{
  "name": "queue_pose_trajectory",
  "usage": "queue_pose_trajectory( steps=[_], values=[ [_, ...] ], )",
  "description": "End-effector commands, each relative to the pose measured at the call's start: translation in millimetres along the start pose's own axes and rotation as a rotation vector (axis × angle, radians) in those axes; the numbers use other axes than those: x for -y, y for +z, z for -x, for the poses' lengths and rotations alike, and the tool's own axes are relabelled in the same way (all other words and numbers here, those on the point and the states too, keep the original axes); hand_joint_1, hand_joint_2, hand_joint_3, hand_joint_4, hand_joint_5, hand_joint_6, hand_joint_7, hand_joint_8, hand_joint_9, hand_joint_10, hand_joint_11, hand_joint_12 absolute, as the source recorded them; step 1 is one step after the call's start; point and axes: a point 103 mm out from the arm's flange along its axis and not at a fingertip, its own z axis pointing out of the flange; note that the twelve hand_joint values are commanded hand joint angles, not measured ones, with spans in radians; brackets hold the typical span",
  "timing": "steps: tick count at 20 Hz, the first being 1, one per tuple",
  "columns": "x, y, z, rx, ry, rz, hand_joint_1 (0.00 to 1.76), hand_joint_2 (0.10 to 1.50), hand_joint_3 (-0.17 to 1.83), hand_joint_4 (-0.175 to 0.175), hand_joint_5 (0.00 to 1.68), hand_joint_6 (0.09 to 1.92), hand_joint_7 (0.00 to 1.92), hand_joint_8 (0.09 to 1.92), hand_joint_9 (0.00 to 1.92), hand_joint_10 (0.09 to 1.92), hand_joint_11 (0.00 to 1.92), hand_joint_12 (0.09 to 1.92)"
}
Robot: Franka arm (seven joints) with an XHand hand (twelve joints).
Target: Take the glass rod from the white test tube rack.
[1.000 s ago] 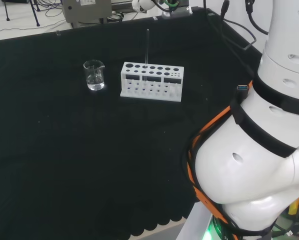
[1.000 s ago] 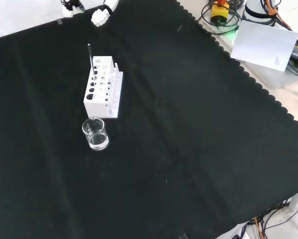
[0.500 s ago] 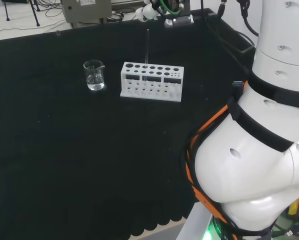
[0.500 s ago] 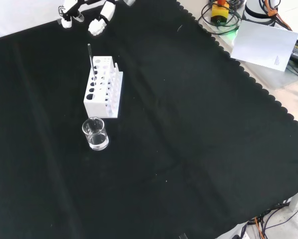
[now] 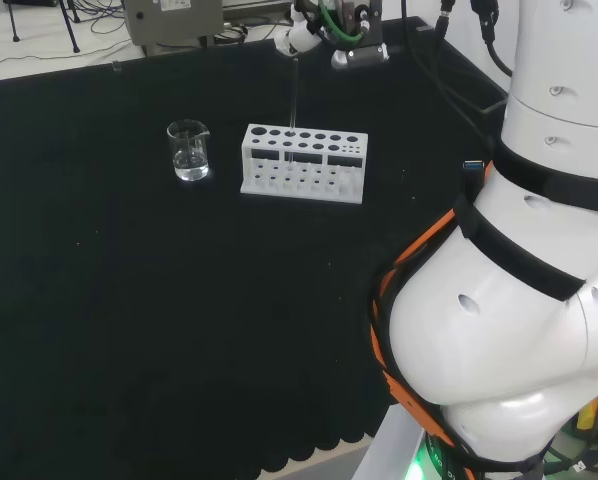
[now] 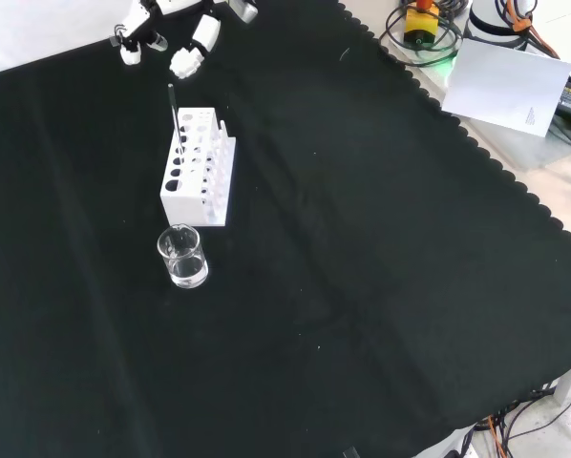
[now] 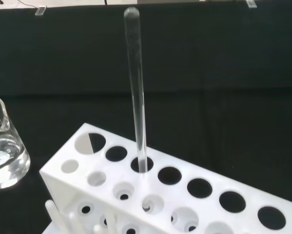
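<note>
- You see the thin clear glass rod (image 7: 136, 92) standing upright in a back-row hole of the white plastic test tube rack (image 6: 199, 168).
- The black-cloth desk (image 6: 362, 267) is matte, its edge scalloped.
- A small clear glass beaker (image 5: 188, 150) holding clear liquid stands just beside the rack.
- Your black and white hand (image 6: 176, 33) hangs beyond the rack, fingers relaxed, holding nothing.

rack (image 6: 198, 168): was white
glass rod (image 7: 136, 87): was clear
beaker (image 5: 188, 150): was clear
tabletop (image 6: 362, 286): wore black cloth
hand (image 6: 192, 46): was white and black
</note>
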Motion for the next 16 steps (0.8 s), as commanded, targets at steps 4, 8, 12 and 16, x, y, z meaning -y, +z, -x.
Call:
queue_pose_trajectory(
  steps=[4,8,12,16],
  values=[
    [4.1,8.9,-12.7,0.011,-0.004,-0.017,0.57,0.9,0.42,-0.175,0.24,0.86,0.76,1.22,1.09,1.25,0.96,1.3],
    [3.9,13.4,-20.2,0.018,-0.014,-0.027,0.58,0.9,0.42,-0.175,0.25,0.87,0.78,1.25,1.12,1.29,1.02,1.31],
    [4.0,16.7,-23.2,0.026,-0.02,-0.023,0.63,0.89,0.42,-0.175,0.28,0.92,0.82,1.32,1.25,1.36,1.23,1.31],
    [4.1,22.3,-29.4,0.048,-0.033,-0.003,0.68,0.87,0.43,-0.175,0.35,0.98,0.86,1.35,1.34,1.36,1.36,1.3]
  ],
)
